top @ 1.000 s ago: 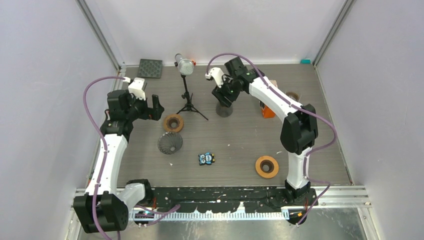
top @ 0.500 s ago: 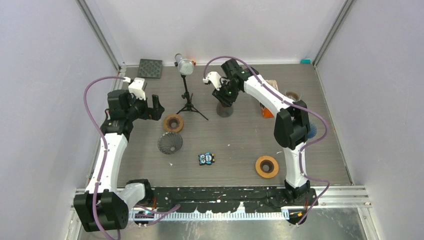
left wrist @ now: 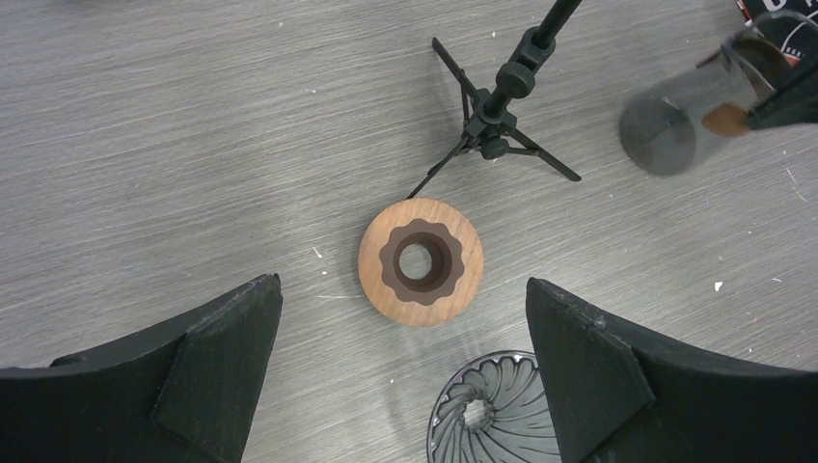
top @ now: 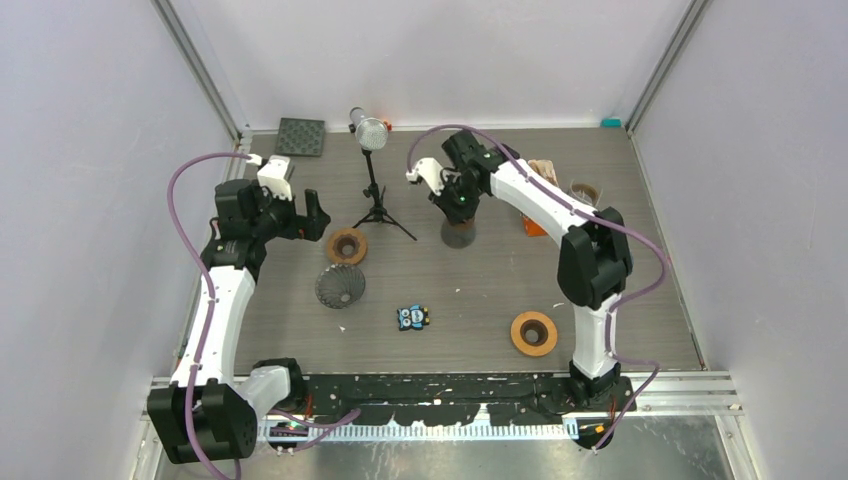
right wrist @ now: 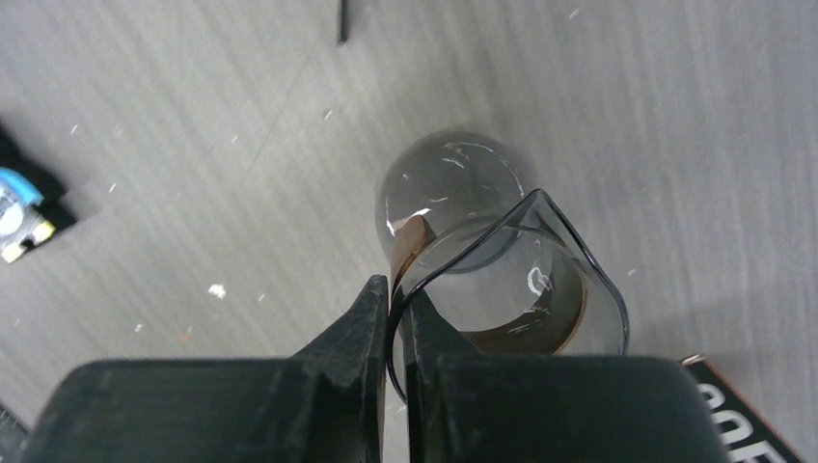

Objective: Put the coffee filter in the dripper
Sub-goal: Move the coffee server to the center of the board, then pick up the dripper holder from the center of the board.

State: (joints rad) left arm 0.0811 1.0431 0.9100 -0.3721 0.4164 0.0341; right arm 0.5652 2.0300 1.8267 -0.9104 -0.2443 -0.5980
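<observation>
The dripper (top: 340, 286), a dark ribbed glass cone, lies on the table left of centre; the left wrist view shows it at the bottom (left wrist: 492, 417). My left gripper (top: 312, 215) hovers open above a wooden ring (left wrist: 421, 261), nothing between its fingers (left wrist: 402, 283). Further back, my right gripper (top: 462, 203) is shut on the rim of a smoky glass carafe (right wrist: 502, 260), one finger inside and one outside (right wrist: 395, 299). A pale brown papery thing (top: 543, 170) stands at the back right; I cannot tell whether it is the coffee filter.
A microphone on a tripod (top: 375, 195) stands between the arms. A second wooden ring (top: 533, 333) and a small owl toy (top: 412, 317) lie nearer the front. An orange box (top: 535, 224), a cup (top: 585, 191) and a black square mat (top: 301, 137) sit at the back.
My right gripper has closed on the carafe's rim, and the carafe has shifted slightly right and nearer. The left arm has stayed still.
</observation>
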